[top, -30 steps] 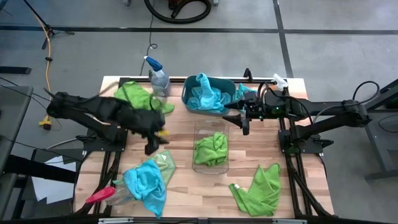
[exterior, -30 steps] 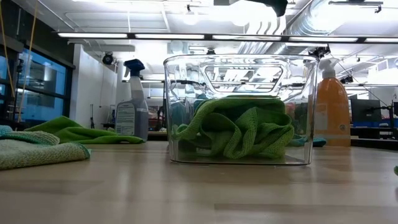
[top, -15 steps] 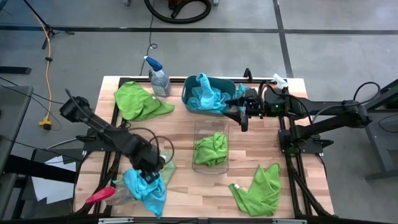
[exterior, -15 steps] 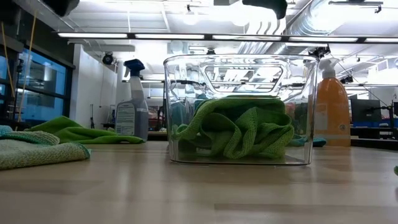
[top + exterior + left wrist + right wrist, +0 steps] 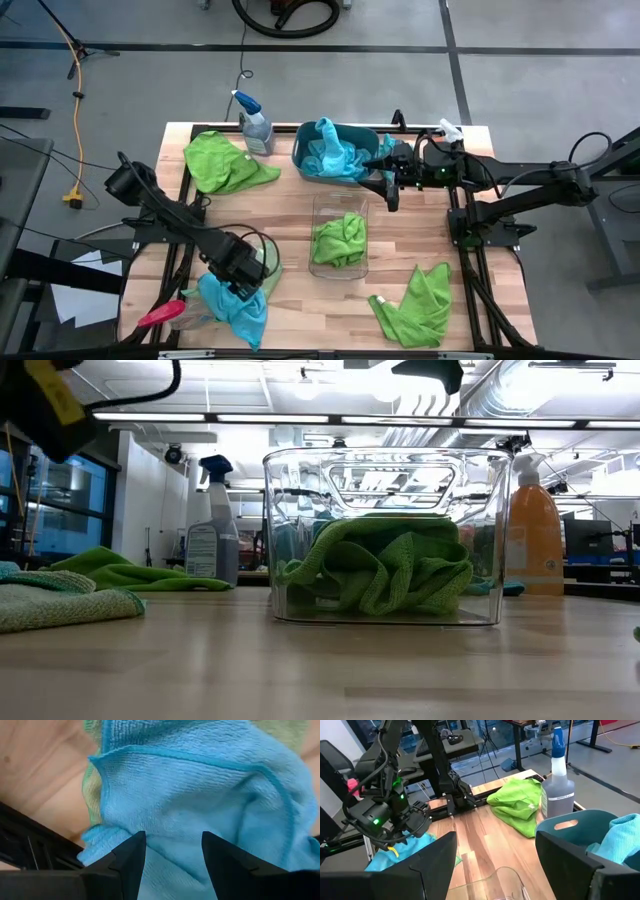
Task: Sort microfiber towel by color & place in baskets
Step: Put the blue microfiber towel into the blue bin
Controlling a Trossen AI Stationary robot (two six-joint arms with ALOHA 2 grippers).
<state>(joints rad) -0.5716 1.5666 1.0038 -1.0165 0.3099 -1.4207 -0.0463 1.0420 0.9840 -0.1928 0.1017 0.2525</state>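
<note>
The left gripper [image 5: 243, 283] is hovering low over a blue towel [image 5: 235, 297] at the front left of the wooden table [image 5: 290, 200], its two dark fingers [image 5: 131, 854] spread apart with the blue cloth showing in the gap between them; nothing is pinched yet. This towel is lying partly on top of a pale green towel [image 5: 265, 258], so a good grasp probably means coming down on a raised blue fold well away from the green edge, closing only on blue, and lifting gently enough that the cloth beneath is not dragging along. The towel would then belong in the teal tub [image 5: 340, 148] at the back, which is already holding blue cloths. The right gripper [image 5: 389, 180] is waiting just beside that tub, its fingers wide apart and holding nothing. The clear bin [image 5: 338, 234] is sitting at the table's middle with a green towel [image 5: 385, 565] bundled inside. Two more green towels are lying loose, one at the back left [image 5: 225, 160] and one at the front right [image 5: 420, 305]. A spray bottle [image 5: 254, 124] is standing just left of the tub, and a red-handled tool [image 5: 160, 314] is resting at the front left edge. Beyond the table, a grey floor with dark lines, a yellow cable [image 5: 75, 60] and bright ceiling lights [image 5: 300, 418] are showing.
</note>
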